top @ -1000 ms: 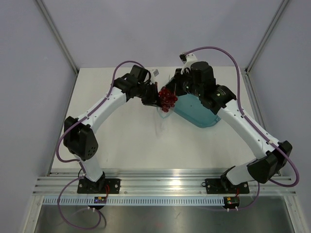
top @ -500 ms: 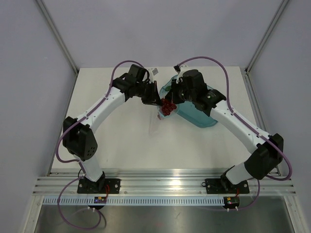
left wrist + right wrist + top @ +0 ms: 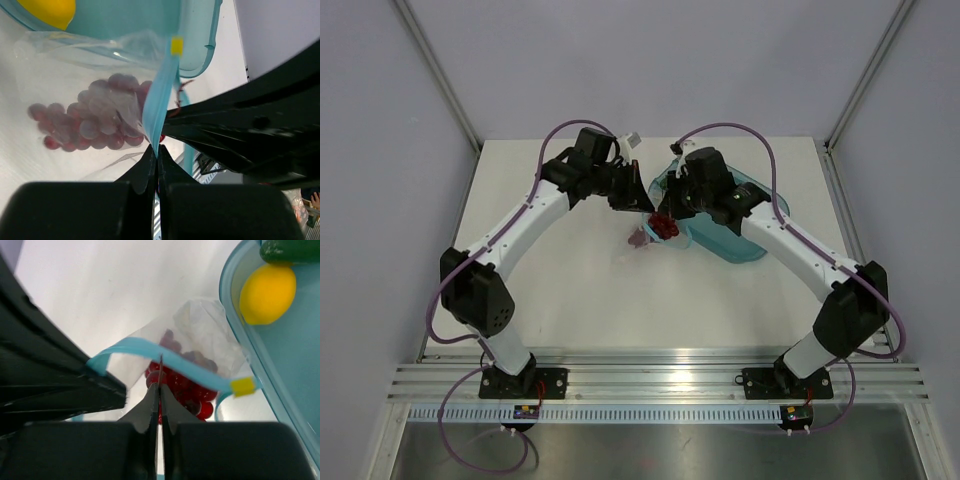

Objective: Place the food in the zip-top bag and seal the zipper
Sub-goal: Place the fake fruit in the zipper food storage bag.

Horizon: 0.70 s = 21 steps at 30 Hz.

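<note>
Left gripper (image 3: 156, 152): jaws pressed flat together, and nipped between the tips is the zipper (image 3: 159, 100), its blue strip running straight up out of them.
Right gripper (image 3: 160, 379): jaws down to a hairline too, tips right at the blue strip. They grip a grape stem.
Zip-top bag (image 3: 205, 320): hanging off the strip just beyond both sets of tips. It looks like thin, crinkly film with no shape of its own, so the mouth likely goes wherever the strip goes.
Grapes (image 3: 186, 387): inside the bag, just past the right tips. They are a soft, knobbly cluster that probably weighs the film down.
Lemon (image 3: 267, 294): up and to the right of the right jaws, sitting in the teal tray (image 3: 231, 325). It looks firm, smooth and round, so it may roll. Best taken across its middle.
Cucumber (image 3: 290, 249): just beyond the lemon, farther from the jaws. It looks long and stiff. Best pinched at mid-length across the narrow width.
Best hold on the bag: the stiffer strip, since the film would likely slip or crumple.
</note>
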Motion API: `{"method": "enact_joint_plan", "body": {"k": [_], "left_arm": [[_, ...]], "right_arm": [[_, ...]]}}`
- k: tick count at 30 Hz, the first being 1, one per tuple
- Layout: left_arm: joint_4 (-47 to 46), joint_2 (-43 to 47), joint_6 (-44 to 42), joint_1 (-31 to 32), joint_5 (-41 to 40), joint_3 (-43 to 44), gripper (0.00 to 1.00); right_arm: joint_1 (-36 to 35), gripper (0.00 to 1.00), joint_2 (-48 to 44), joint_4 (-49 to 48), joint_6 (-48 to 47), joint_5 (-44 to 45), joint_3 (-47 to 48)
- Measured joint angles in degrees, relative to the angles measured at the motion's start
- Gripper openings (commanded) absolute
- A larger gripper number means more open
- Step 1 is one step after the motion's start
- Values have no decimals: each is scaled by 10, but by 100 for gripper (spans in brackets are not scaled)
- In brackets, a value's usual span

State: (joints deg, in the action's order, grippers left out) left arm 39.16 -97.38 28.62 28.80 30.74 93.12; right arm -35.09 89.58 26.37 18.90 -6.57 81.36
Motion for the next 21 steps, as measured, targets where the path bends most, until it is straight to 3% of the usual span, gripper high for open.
{"method": "enact_joint_plan", "body": {"k": [5,6,8,15,21], "left_arm": [[-7,7,3,-1,9,-4,0],[-9,7,3,-1,10,-8,0],[-10,7,4,-2,10,-13,0],[-15,7,4,-3,16,-30,0],[-19,12,8,-8,19,-37,0]], "right_arm": [[-1,34,38,47,-7,0,36],[-1,43,40,55,-11,2,42],[-2,48,34,61,-13,9,44],[-2,60,-49,63,-11,56,31],[1,59,-123,52,8,96,-53]]}}
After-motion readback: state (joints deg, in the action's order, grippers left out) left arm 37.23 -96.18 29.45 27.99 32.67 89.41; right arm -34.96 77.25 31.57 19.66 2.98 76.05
